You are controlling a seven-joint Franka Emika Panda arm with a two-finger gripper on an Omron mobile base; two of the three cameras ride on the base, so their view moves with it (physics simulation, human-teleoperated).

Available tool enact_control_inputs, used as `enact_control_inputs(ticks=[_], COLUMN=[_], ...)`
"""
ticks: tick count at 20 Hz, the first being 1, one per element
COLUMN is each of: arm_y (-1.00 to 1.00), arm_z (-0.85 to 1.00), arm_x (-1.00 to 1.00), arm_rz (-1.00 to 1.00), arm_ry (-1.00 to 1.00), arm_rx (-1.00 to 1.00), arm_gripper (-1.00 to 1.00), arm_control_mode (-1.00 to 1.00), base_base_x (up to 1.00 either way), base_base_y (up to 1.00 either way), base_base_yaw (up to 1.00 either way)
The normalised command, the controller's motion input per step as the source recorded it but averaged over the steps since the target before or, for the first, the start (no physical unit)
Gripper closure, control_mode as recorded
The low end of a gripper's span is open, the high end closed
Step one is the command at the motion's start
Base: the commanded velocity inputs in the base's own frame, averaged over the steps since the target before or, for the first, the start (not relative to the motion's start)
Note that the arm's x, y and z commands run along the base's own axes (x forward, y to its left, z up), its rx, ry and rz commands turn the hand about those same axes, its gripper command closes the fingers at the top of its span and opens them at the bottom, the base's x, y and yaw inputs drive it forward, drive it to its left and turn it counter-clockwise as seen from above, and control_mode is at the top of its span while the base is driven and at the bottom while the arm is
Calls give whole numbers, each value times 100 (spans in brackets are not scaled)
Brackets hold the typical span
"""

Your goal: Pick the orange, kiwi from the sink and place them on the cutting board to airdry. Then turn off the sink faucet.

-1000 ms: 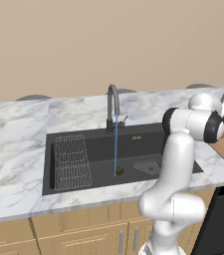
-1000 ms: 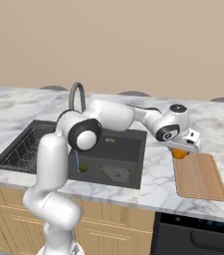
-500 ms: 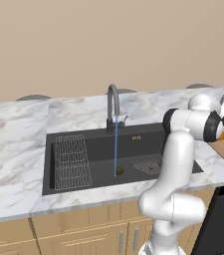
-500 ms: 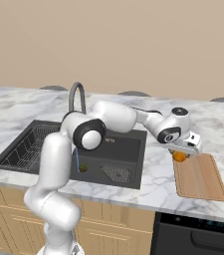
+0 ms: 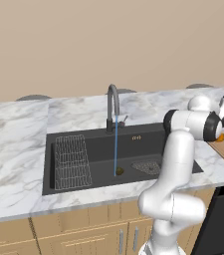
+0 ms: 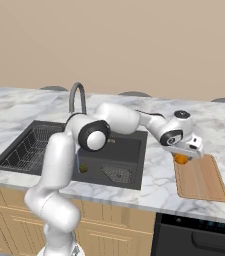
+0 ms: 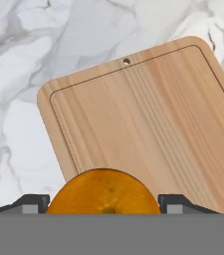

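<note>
My gripper point(image 7: 103, 205) is shut on the orange point(image 7: 103, 191), which sits between the two finger tips. It hangs just above the sink-side end of the wooden cutting board point(image 7: 148, 114). From the right base view the orange point(image 6: 182, 160) shows under the gripper point(image 6: 184, 155) at the cutting board's point(image 6: 202, 178) far left corner. The kiwi point(image 5: 118, 171) lies on the sink point(image 5: 96, 144) floor beneath the faucet point(image 5: 112, 107). A thin blue stream point(image 5: 116, 149) of water runs from the spout. The kiwi point(image 6: 83, 169) also shows beside the arm in the right base view.
A wire rack point(image 5: 71, 162) fills the sink's left part and a mesh drain plate point(image 5: 146, 167) lies at its right. Marble counter point(image 6: 156, 172) separates the sink from the board. A dark appliance front point(image 6: 199, 237) sits under the counter at right.
The gripper with the orange has sunk slightly toward the board's end. The kiwi and the running water are unchanged.
</note>
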Motion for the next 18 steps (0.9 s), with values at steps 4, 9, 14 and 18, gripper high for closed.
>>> enact_control_inputs(ticks=[4,9,14,18], arm_y=[-21,-14,-5,0], arm_z=[-6,-10,-16,-22], arm_x=[8,10,9,10], arm_rz=[0,0,0,0], arm_ry=[0,1,2,3], arm_rx=[3,3,0,0], arm_gripper=[100,100,100,100], arm_control_mode=[-100,-100,-100,-100], base_base_x=[0,0,0,0], base_base_y=[0,0,0,0], base_base_yaw=[0,0,0,0])
